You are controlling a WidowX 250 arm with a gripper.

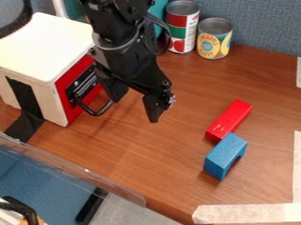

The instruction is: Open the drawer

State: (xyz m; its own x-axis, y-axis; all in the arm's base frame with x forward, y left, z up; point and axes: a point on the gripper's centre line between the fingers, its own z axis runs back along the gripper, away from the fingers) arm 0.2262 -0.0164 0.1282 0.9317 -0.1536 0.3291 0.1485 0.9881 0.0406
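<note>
Left of frame, I see red-fronted drawer (66, 102) in white box (41, 39), black handle (96, 113) jutting out. Near center, my black two-finger end effector (137, 103) hangs spread beside handle. Right: red block (230, 119), blue arched block (223, 154) on table (176, 162).

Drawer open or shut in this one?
Shut, it seems: the red drawer front sits flush with the edge of the white box, no gap showing.

I see a brown wood-grain surface (141, 162) catching soft light, a blue-grey fabric partition (264, 24) standing behind it, and, beyond its near edge, grey floor (130, 215) with blue fabric (47, 178) at lower left.
</note>
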